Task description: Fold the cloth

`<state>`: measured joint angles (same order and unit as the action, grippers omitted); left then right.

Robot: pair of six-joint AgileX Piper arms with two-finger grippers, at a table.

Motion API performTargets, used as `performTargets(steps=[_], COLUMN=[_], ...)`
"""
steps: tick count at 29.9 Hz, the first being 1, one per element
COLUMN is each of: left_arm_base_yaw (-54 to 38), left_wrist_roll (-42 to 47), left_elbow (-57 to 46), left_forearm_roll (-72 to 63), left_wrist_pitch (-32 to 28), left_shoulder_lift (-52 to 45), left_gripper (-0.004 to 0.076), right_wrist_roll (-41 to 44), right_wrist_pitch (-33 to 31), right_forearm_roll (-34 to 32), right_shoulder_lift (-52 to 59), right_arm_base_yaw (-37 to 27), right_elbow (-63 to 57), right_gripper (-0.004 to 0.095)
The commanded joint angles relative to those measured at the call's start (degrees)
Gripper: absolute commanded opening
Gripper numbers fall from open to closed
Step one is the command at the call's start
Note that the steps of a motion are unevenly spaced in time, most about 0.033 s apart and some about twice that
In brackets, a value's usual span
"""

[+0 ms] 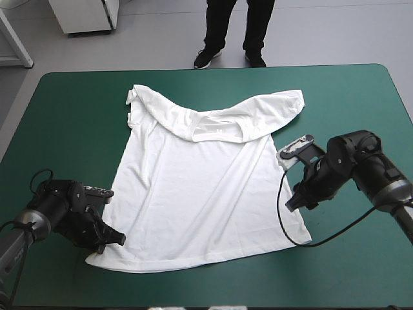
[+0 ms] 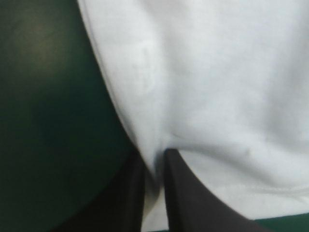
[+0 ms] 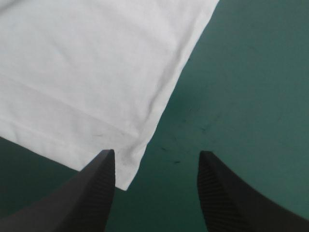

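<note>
- The T-shirt (image 1: pixel 206 187) lies spread flat on the middle of the worktop (image 1: pixel 77 129), white against the teal-green cover, with the collar toward the far edge and the hem toward the near edge.
- Both sleeves are bunched and turned in at the far corners of the garment; the body below them lies mostly smooth.
- The left end effector (image 1: pixel 111 240) sits low at the near-left corner of the hem, touching the cloth.
- In the left wrist view, its two black fingers (image 2: pixel 188 198) are almost together, and a narrow strip of the white fabric is pinched between them; the rest of the shirt stretches away ahead of them.
- The right end effector (image 1: pixel 295 203) is at the shirt's right side edge, near the near-right corner.
- In the right wrist view, its fingers (image 3: pixel 94 198) stand wide apart and hold nothing.
- One hem corner lies just beside the inner face of one of these fingers, reaching slightly into the gap; bare teal-green cover fills the rest of the gap up to the other finger.
</note>
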<state>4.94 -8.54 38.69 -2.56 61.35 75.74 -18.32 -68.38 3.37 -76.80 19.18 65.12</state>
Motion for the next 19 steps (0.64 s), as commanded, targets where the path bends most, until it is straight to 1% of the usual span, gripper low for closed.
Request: performTargets(steps=[1,6,8,13,19], left_arm_base_yaw=[0.3,0.3,0.3,0.3,0.3], left_wrist_roll=[0.0,-0.4,-1.7,-2.1,-2.1], left_elbow=[-1.4,-2.1,-2.1,-2.1,-2.1], left_forearm_roll=[0.1,-0.6,-2.1,-2.6,-2.6], left_wrist_pitch=[-1.1,-1.3,-1.3,-1.4,-1.2], left_shoulder_lift=[0.4,0.4,0.4,0.4,0.4], left_gripper=[-0.0008,-0.0009,-0.0009,-0.0009,-0.0009], right_wrist_roll=[0.7,2.3,2.3,2.4,2.0], right_wrist_pitch=[2.0,5.9,6.4,8.8,9.5], right_forearm_roll=[-4.6,-4.7,-4.3,-2.0,-1.2], right_shoulder_lift=[1.8,1.8,1.8,1.5,-2.3], right_arm_base_yaw=[2.4,3.2,3.2,3.2,3.2], right_elbow=[-3.0,-9.3,-10.7,-11.9,-11.9], right_gripper=[0.0486,0.0487,0.0487,0.0486,0.0486])
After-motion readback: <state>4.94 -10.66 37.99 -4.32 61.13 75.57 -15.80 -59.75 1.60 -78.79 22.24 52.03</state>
